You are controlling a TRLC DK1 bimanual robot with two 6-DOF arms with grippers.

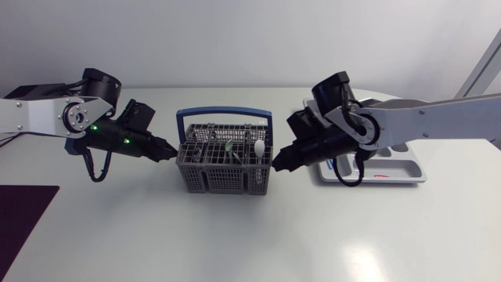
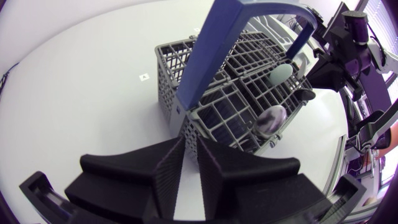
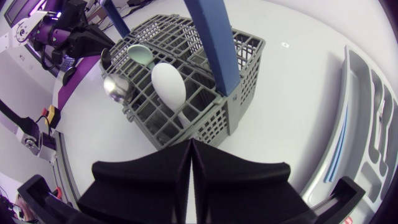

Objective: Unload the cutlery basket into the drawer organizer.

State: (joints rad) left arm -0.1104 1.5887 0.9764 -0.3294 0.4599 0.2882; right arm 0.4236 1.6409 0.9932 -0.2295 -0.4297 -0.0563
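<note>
The grey cutlery basket with a blue handle stands mid-table. A white spoon and a green spoon stick up from it; the right wrist view shows the white spoon, the green spoon and a metal spoon. My left gripper is at the basket's left wall. In the left wrist view its fingers stand nearly together, with the wall's edge running in between them. My right gripper is shut and empty, its tips against the basket's right wall. The grey drawer organizer lies under my right arm.
A dark mat lies at the table's front left corner. The organizer's rim is just beside my right gripper. Bare table surface stretches in front of the basket.
</note>
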